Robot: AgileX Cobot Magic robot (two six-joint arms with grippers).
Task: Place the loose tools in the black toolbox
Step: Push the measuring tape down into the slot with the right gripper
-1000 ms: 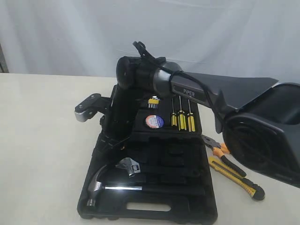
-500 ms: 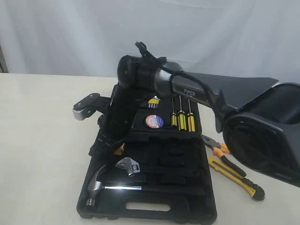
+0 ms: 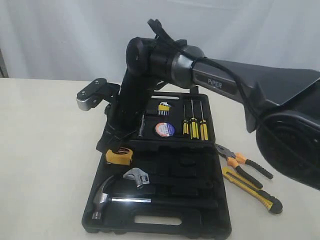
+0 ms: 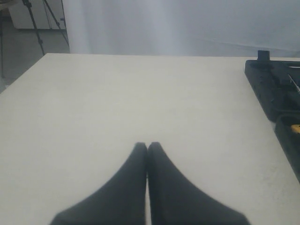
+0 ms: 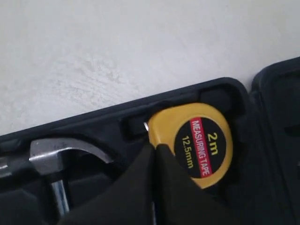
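With left pincer [image 4: 147, 145] and right pincer [image 5: 153, 147] closed empty, treat yellow round hard-cased tape measure [image 5: 197, 140] in black moulded plastic toolbox [image 3: 210, 222] as likely rigid, slick; pinch across flat faces.

Reaches in from the right with right arm [image 3: 225, 86], forearm long and near level, base housing bulky in the near right corner. Bends steeply down at the wrist, left of middle, with camera bracket [image 3: 91, 95] jutting out sideways. Points right gripper [image 5: 153, 146] downward, jaws pressed together, tips touching, nothing clamped. Holds left gripper [image 4: 147, 144] low and roughly level, likewise closed, tips meeting, empty.
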